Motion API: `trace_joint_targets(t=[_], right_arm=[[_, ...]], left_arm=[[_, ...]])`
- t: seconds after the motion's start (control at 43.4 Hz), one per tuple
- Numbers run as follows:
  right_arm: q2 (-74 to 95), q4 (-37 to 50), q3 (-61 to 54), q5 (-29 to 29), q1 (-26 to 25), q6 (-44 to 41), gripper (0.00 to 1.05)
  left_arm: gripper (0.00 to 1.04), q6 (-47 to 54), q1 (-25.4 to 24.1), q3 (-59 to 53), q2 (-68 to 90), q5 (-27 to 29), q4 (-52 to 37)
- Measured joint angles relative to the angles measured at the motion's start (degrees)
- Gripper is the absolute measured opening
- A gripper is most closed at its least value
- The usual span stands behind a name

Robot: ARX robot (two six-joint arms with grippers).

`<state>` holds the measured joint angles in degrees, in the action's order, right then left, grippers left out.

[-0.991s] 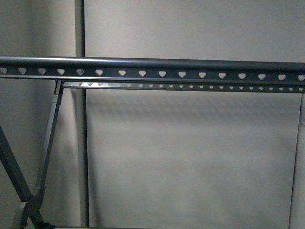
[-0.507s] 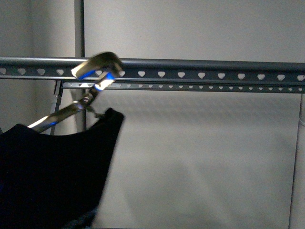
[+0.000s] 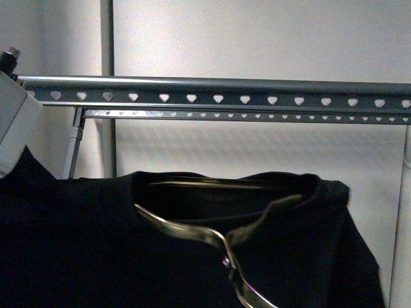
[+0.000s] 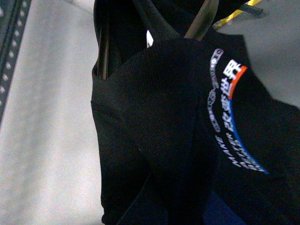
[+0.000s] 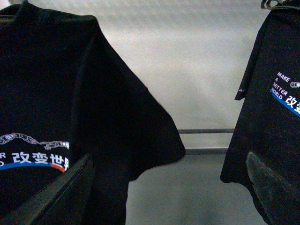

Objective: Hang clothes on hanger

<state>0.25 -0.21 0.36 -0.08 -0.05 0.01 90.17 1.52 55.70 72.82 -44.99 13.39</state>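
Right pincer [image 5: 168, 159]: spread wide, nothing between. Left pincer: lost behind cloth, cannot tell. Black T-shirt [image 3: 308, 256]: on metal coat hanger [image 3: 186, 231], below rack rail [image 3: 257, 90], apart. Likely soft, light, limp; better gripped at coat hanger's stiff neck.

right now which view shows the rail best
The front view: the rail runs across nearly the whole frame, heart holes clear, above the shirt. The left wrist view catches only a sliver of rail beside the shirt. The right wrist view shows shirts, no holed rail.
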Motion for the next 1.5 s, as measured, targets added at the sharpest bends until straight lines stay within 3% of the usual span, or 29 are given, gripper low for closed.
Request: trace_joint_targets(t=[0.253,0.645,0.691,0.737,0.806,0.853,0.899,1.037,1.175,1.313,1.498], right_arm=[[0.00,0.00,0.00,0.02,0.00,0.02,0.97],[0.00,0.00,0.00,0.00,0.00,0.02,0.97],[2.05,-3.15,1.31,-9.44,-2.71,2.27,0.97],[8.74,-5.25,3.85,-24.15,-8.66,3.58,0.97],[13.07,-4.35,5.51,-31.61,-11.72,2.75,0.97],[18.82,-0.39,7.50,-37.73,-14.82,-1.18,0.97],[22.21,2.97,8.74,-38.69,-15.80,-4.72,0.97],[34.10,15.67,13.90,-37.57,-16.76,-19.96,0.97],[51.98,32.24,21.62,-35.69,-15.08,-45.24,0.97],[62.99,32.33,28.68,-37.13,-11.89,-65.57,0.97],[71.28,32.39,36.09,-36.13,-7.43,-76.15,0.97]], left_arm=[[0.04,2.64,7.67,-1.18,-0.09,0.39,-9.55],[0.04,2.40,8.20,-1.62,-0.09,0.39,-10.05],[0.04,2.40,8.20,-1.66,-0.09,0.39,-10.05],[0.04,2.40,8.20,-1.70,-0.09,0.46,-10.05],[0.04,2.43,8.24,-1.70,-0.09,0.42,-10.05],[0.04,2.40,8.31,-1.70,-0.09,0.37,-10.05],[0.04,2.43,8.28,-1.70,-0.09,0.42,-10.05],[0.04,2.43,8.04,-1.77,-0.11,0.70,-10.05],[0.04,2.43,8.04,-1.79,-0.13,0.83,-10.05],[0.04,2.43,8.04,-1.81,-0.13,0.83,-10.05],[0.04,2.43,8.04,-1.81,-0.15,0.83,-10.05]])
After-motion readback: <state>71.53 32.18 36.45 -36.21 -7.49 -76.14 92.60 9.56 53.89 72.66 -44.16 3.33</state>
